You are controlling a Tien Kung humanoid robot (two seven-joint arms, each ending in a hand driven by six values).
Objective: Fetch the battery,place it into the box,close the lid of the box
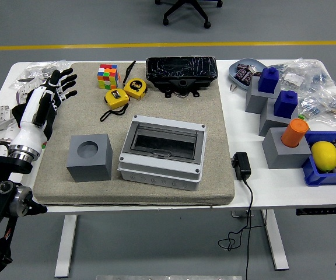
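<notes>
The grey box [161,164] with a clear lid [164,142] sits in the middle of the beige mat [214,175], and the lid lies flat and shut. The black wrapped battery pack [181,71] lies at the mat's back edge, behind the box. My left hand [59,85] is at the mat's left edge, fingers spread, holding nothing, well left of both the box and the battery. My right arm is out of view.
A grey cube with a round hole [89,156] stands left of the box. A Rubik's cube [107,76] and two yellow tape measures [125,91] lie at the back left. A black adapter [241,165], grey blocks [285,147] and a blue tray with a lemon [325,156] are on the right.
</notes>
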